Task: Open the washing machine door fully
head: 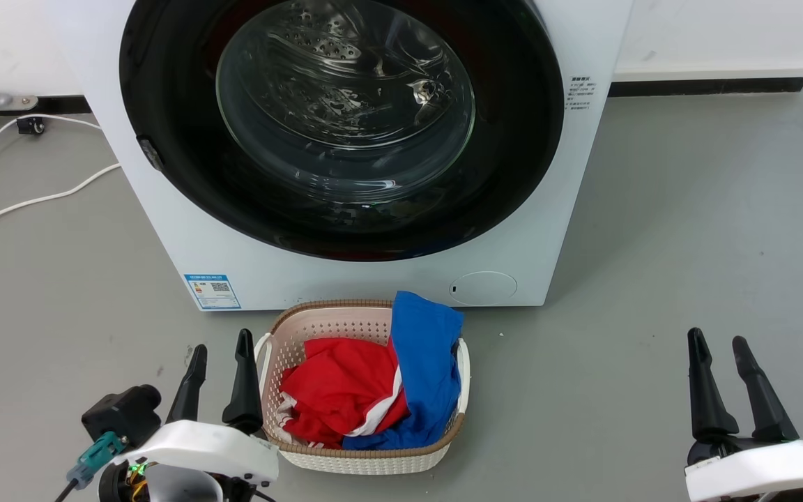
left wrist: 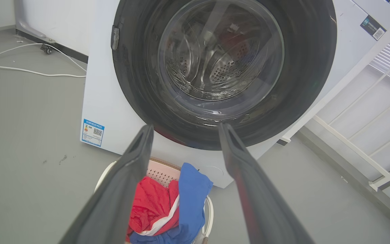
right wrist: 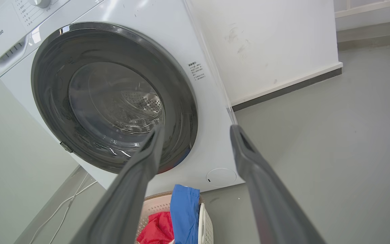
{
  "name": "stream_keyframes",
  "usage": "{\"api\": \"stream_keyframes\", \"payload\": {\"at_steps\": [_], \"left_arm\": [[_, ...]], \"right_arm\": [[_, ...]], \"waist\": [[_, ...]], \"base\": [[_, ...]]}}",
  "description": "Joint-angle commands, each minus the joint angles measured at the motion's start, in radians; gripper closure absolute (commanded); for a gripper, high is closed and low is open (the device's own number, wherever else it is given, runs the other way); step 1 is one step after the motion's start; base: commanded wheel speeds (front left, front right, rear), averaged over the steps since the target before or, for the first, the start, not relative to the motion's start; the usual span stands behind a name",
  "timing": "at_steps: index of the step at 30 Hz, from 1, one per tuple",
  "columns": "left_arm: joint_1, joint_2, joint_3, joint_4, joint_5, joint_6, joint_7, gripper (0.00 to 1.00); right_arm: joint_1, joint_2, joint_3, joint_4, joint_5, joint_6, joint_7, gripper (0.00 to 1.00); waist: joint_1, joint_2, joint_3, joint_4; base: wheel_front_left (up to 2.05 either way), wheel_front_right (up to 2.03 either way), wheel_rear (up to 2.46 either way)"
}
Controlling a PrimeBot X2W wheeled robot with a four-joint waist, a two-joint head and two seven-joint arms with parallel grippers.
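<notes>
Washing machine door [head: 342, 118] closed, clothes basket [head: 366, 460] before it; left gripper [head: 222, 343], right gripper [head: 716, 338], both spread

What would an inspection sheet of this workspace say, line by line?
Surface: grey floor, few small marks.
Job's things: washing machine door looks shut; no gripper touches it.
Clutter: laundry basket before the washer, holding red garment and blue garment.
Grippers: left gripper open beside the basket; right gripper open over floor.
Cables: white cable on the floor, left of the washer.
Surroundings: white wall behind; round filter cover low on washer.
</notes>
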Motion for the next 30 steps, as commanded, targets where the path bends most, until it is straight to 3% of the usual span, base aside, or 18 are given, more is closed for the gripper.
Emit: {"api": "stream_keyframes", "payload": {"at_steps": [1, 30], "left_arm": [[0.002, 0.008, -0.006, -0.017, 0.034, 0.005, -0.012, 0.00], [0.033, -0.011, -0.023, -0.042, 0.297, -0.011, -0.079, 0.00]], "right_arm": [[0.001, -0.001, -0.001, -0.022, -0.033, 0.002, -0.011, 0.00], [0.052, 0.000, -0.011, -0.080, -0.234, 0.002, -0.079, 0.00]], "waist": [[0.0000, 0.0000, -0.001, 0.000], [0.0000, 0.0000, 0.000, 0.002]], "base": [[0.00, 0.00, 0.00], [0.00, 0.00, 0.00]]}}
